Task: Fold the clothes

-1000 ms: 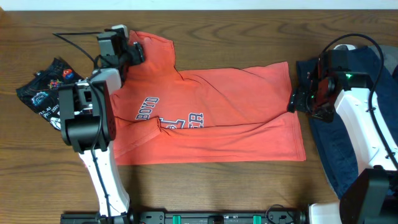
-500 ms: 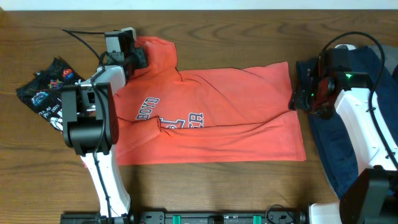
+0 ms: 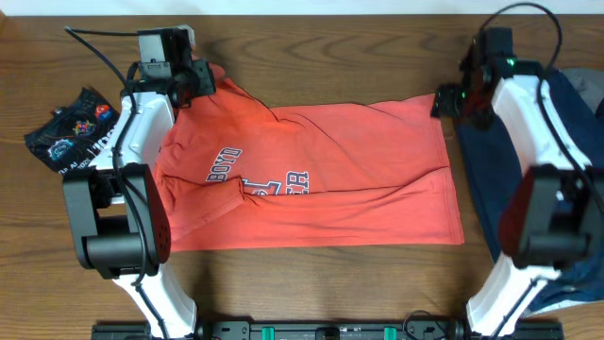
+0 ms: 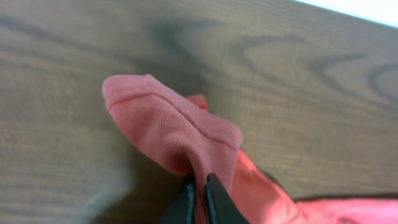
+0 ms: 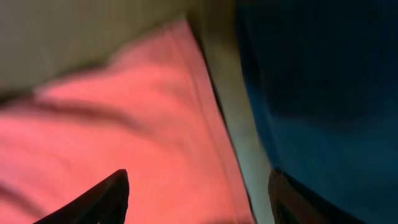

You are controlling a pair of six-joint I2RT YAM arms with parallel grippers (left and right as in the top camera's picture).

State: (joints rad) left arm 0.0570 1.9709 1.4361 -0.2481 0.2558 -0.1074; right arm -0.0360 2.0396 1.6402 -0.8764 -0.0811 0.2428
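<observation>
Left wrist: sleeve of coral T-shirt (image 4: pixel 168 127) is clamped between the fingers of left gripper (image 4: pixel 200 182).
Right wrist: fingers of right gripper (image 5: pixel 198 177) are spread apart over the shirt hem, beside navy garment (image 5: pixel 311 81).

T-shirt (image 3: pixel 359 161): coral-red all over, the rolled sleeve hem in the left wrist view the same coral with matching stitching; chest lettering (image 3: pixel 257 179) is white edged in navy. Navy garment (image 3: pixel 585 123): one plain dark blue, close to blue-black in the right wrist view; black tee (image 3: pixel 71 137): black ground carrying a multicoloured print of white, teal and red marks. Table (image 3: pixel 311 283): mid-brown wood grain with darker streaks; left arm (image 3: pixel 142 123) and right arm (image 3: pixel 528 104): white links with black joints and black cabling.
</observation>
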